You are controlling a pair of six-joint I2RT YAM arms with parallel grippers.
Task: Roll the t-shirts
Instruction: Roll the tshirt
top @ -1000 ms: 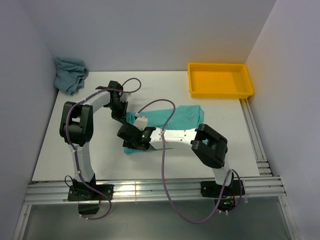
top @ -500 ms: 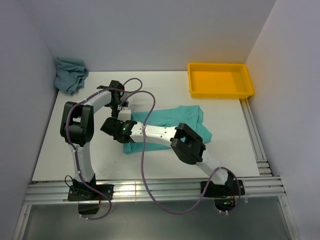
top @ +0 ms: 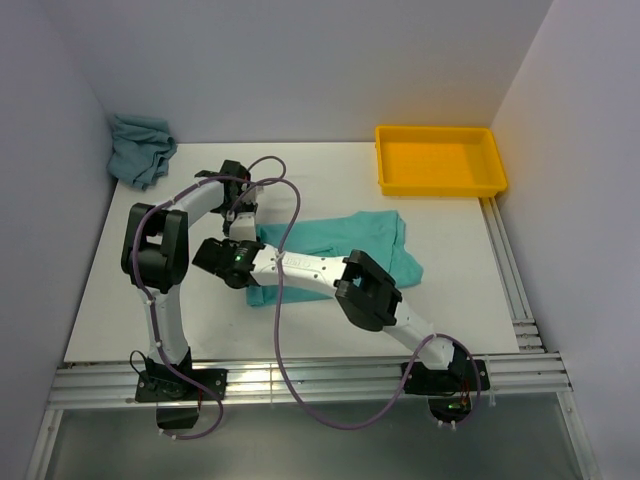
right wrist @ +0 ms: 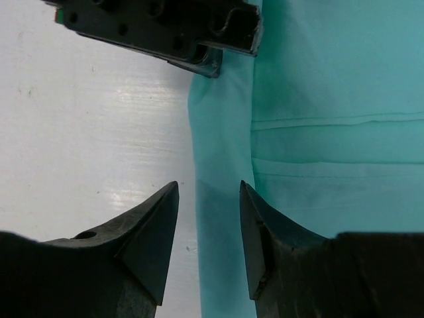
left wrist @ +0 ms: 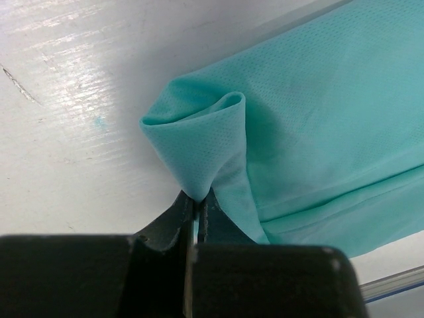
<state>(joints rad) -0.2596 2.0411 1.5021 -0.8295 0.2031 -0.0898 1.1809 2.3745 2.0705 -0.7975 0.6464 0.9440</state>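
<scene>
The mint-turquoise t-shirt (top: pixel 345 240) lies spread on the white table. My left gripper (top: pixel 238 215) is shut on the shirt's far-left corner, and the left wrist view shows the fabric (left wrist: pixel 318 119) pinched into a raised fold at the fingertips (left wrist: pixel 197 197). Just in front of it, my right gripper (top: pixel 236 252) hangs open over the shirt's left edge. In the right wrist view that edge (right wrist: pixel 222 218) runs between the open right gripper (right wrist: pixel 209 192), and the left gripper (right wrist: pixel 179 30) is ahead. The grey-teal t-shirt (top: pixel 140 148) lies crumpled at the back left corner.
A yellow tray (top: pixel 440 188) stands at the back right. Walls close in the left, back and right sides. Purple cables (top: pixel 285 300) loop over the near-left part of the shirt. Metal rails (top: pixel 300 380) run along the near edge.
My right arm has moved a little way along the shirt's left edge, beside the left gripper. The left gripper kept its hold on the corner and barely moved.
</scene>
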